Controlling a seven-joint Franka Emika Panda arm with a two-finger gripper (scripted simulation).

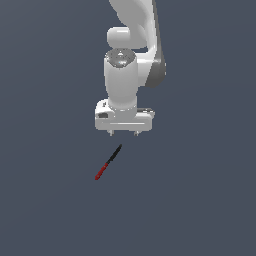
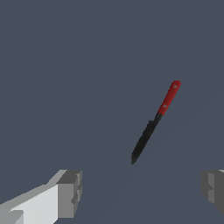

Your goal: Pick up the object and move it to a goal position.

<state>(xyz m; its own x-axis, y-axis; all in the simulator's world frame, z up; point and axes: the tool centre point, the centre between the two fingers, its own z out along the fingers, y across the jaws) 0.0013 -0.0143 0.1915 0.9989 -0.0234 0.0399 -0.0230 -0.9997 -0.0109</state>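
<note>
We've got the gripper (image 1: 123, 133) spread wide and empty, off-center from the knife (image 1: 108, 162), so closing could knock that thin stick aside.

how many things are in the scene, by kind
knife (red handle, black blade): 1
gripper (open, holding nothing): 1
total: 2
</note>
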